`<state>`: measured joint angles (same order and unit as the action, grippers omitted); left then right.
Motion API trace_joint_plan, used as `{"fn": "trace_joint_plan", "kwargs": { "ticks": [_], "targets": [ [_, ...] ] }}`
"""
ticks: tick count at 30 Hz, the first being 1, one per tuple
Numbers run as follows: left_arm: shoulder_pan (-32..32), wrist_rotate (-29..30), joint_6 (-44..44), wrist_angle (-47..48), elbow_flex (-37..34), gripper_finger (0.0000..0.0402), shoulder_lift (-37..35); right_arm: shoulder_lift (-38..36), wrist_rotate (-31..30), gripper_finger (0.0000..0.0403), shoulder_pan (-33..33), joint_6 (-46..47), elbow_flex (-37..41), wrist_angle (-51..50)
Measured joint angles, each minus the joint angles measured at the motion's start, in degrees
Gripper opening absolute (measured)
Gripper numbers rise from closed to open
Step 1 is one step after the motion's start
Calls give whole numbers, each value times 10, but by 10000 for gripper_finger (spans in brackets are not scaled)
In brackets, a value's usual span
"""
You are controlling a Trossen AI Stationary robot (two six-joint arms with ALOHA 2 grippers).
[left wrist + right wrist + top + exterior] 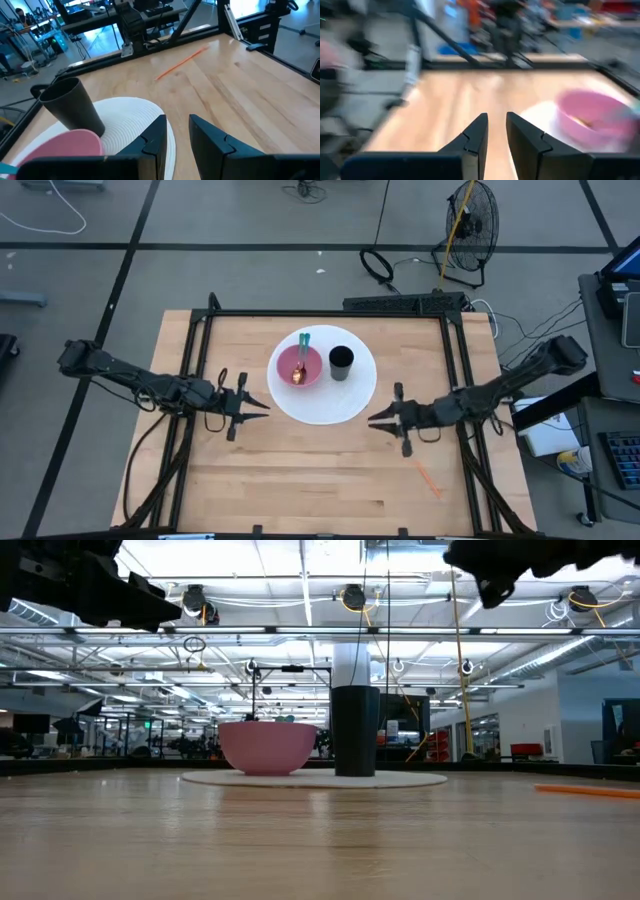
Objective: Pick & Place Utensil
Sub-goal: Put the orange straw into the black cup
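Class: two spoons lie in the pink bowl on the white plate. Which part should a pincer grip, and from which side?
Grip one spoon's teal handle where it overhangs the pink bowl's far rim. Come from above: the handle's end is free, while its head sits low inside the bowl.

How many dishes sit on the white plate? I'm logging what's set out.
2: a pink bowl on the plate's left part, holding two spoons, and a black cup just right of it. Nothing appears hidden behind them.

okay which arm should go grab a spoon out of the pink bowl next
Probably the left. The spoons lie in the pink bowl on the left half of the white plate, nearer the left gripper. The right gripper would have to reach past the black cup.
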<state>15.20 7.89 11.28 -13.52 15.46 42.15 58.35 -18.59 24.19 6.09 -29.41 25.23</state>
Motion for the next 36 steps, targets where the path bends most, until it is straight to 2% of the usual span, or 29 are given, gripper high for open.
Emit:
{"fn": "trace_joint_plan", "kwargs": {
  "ticks": [4, 6, 9, 17, 26, 30, 36],
  "targets": [
    [0, -1, -14, 10, 0, 88, 0, 1, -144, 58, 52, 62, -44, -124],
    [0, -1, -18, 17, 0, 88, 0, 7, -180, 55, 75, 85, -48, -134],
    [0, -2, -20, 17, 0, 88, 0, 24, -203, 55, 98, 118, -48, -145],
    [0, -2, -23, 14, 0, 88, 0, 92, -202, 54, 120, 173, -52, -156],
    [0, -2, -25, 14, 0, 88, 0, 165, -188, 54, 152, 192, -139, -216],
    [0, -2, -28, 14, 0, 88, 0, 202, -189, 54, 162, 250, -204, -324],
    [0, -2, -28, 15, 0, 88, 0, 253, -205, 54, 165, 402, -304, -545]
  ]
}}
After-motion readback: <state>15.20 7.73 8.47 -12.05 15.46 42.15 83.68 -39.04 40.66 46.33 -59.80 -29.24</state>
